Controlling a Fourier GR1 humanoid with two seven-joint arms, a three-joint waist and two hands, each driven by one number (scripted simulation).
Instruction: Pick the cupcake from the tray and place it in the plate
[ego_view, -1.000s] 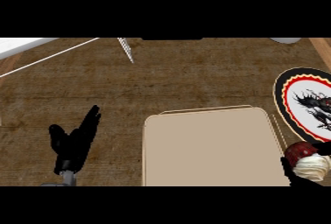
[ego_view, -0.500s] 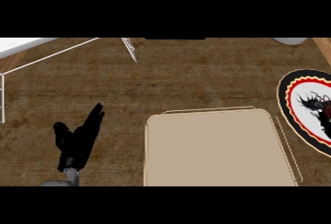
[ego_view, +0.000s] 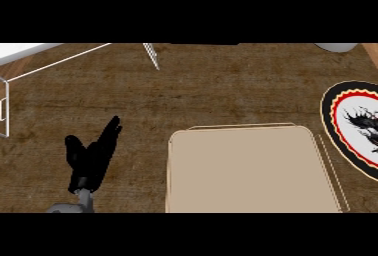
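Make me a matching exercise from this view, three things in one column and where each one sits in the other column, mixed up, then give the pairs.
Things:
1. tray
2. plate
3. left hand

Places:
A. cut off by the right edge of the view
B. lower left, open, fingers pointing up the counter
C. lower middle, between the other two

Pairs: 1-C, 2-A, 3-B

The cupcake and the right hand do not show in this view.

A brown wood-grained counter (ego_view: 221, 95) spans the view, with a white wire rack (ego_view: 44, 67) at its upper-left.
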